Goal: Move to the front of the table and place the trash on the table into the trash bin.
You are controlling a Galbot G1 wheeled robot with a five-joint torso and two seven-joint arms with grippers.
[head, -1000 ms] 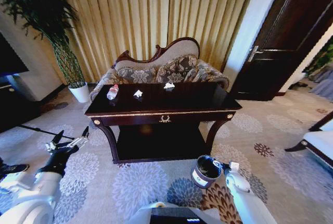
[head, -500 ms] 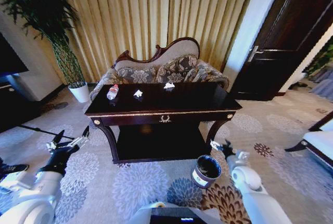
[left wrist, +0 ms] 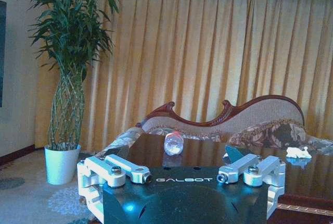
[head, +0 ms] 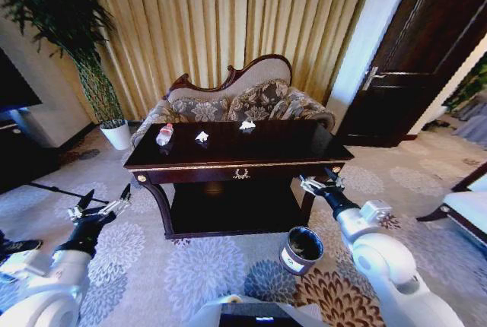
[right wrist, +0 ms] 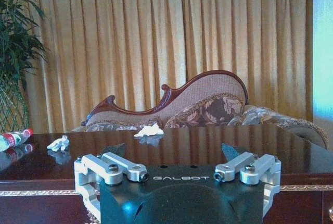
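Trash sits on top of the table [head: 266,144], toward its far left part. It is a little clear bottle [head: 164,134] with a red cap, lying on its side near the left edge. Next to it is a white paper scrap [head: 202,137]. A second white paper scrap [head: 247,125] lies a bit more to the right, close to the back edge. All three are apart from each other.

The table is dark, shiny brown with a gold line along the front and a gold wreath on its drawer. A flowery sofa [head: 243,99] stands just behind it, in front of long yellow curtains [head: 228,15]. A tall green plant [head: 68,30] in a white pot stands to the left.

The trash bin [head: 300,250] stands on the carpet in front of the table, near its right front leg. It is small, round and dark.

The right gripper [head: 318,185] is up in the air by the table's right front corner, above the bin. Its fingers are spread wide and hold nothing.

The left gripper [head: 99,207] is held higher than the table top, off to the left of the table. Its fingers are spread wide too, with nothing in them.
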